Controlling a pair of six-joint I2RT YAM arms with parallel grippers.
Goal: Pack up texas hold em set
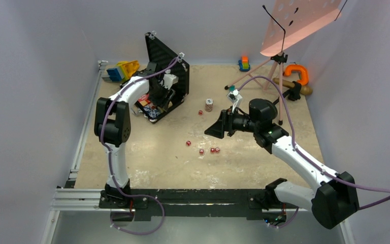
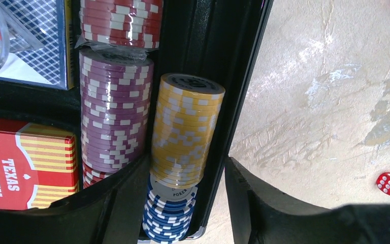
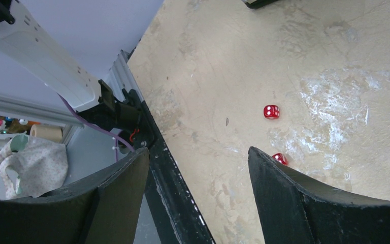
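Now left jaws gape at briefcase (image 2: 208, 51) chips (image 2: 185, 132); right jaws gape empty near loose dice (image 3: 271, 112).

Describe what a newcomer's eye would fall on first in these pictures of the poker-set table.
The open black case stands at the far left of the table, with red, purple, yellow and blue chip stacks packed inside. Small red dice lie scattered mid-table, and a pink music stand leans over the far right corner.

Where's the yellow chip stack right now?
In the left wrist view, the yellow chip stack sits in the right-hand slot of the case, beside the purple stack and directly above the blue stack.
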